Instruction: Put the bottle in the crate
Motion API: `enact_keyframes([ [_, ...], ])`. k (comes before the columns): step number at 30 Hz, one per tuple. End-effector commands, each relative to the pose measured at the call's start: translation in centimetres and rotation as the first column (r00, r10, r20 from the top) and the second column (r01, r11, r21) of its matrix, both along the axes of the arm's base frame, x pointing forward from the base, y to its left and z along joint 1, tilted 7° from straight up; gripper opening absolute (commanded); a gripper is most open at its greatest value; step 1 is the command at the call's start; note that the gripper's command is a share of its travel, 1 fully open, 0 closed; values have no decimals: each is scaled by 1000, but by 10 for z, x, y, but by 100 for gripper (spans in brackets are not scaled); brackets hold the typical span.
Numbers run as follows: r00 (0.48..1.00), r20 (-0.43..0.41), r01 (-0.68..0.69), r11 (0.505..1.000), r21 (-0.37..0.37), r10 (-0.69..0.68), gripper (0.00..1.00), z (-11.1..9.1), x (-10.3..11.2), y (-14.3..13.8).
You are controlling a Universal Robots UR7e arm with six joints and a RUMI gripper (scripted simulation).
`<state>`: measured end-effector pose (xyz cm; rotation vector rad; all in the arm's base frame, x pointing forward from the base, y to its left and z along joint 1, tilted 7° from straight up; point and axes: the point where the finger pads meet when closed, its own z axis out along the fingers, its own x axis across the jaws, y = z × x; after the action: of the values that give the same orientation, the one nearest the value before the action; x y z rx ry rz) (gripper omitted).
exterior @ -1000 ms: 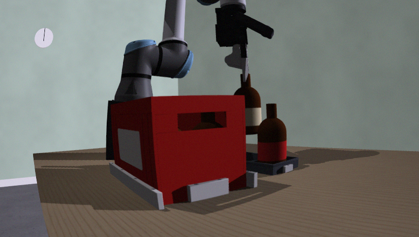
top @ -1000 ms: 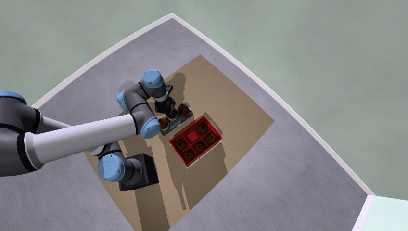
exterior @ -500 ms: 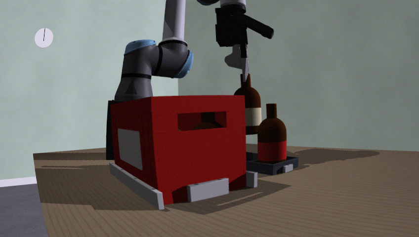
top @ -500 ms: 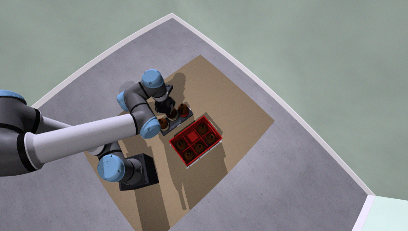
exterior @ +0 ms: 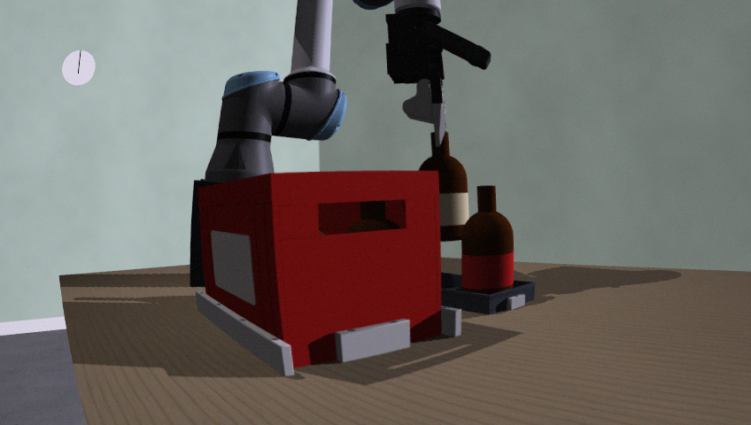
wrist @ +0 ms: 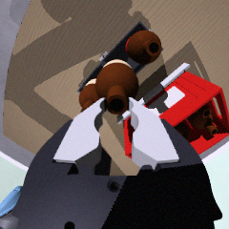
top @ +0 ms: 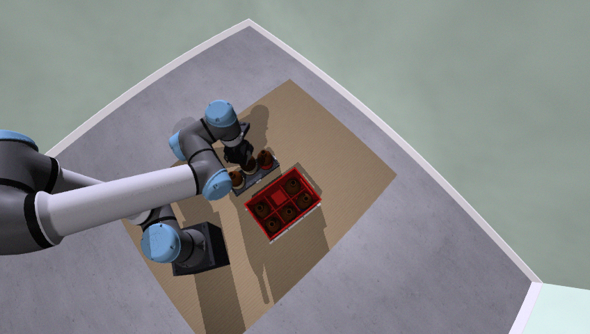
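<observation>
Carrying step: bottle off tray, crate slot next

Tray (top: 257, 180) (exterior: 476, 301) (wrist: 110, 59) at left in top view, under the raised cream-label bottle (top: 248, 166) (exterior: 446, 176) (wrist: 116, 82); jaws (exterior: 440, 137) clamped on its neck, bottle upright-ish. Red-label bottle (top: 264, 158) (exterior: 487, 242) (wrist: 143, 47) stands on tray. To the right, crate (top: 270, 239) (exterior: 358, 279) (wrist: 197, 88), slot (top: 278, 197) unfilled. Next: likely gain rim clearance, cross over, centre above slot, lower straight without nudging crate.
</observation>
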<state>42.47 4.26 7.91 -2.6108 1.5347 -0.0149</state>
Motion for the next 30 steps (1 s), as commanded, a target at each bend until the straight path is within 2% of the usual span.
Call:
enact_keyframes([
  [1,1000,1,0,1000,0,0,0,2,0,0],
  [30,1000,1,0,1000,0,0,0,26,-1,-3],
])
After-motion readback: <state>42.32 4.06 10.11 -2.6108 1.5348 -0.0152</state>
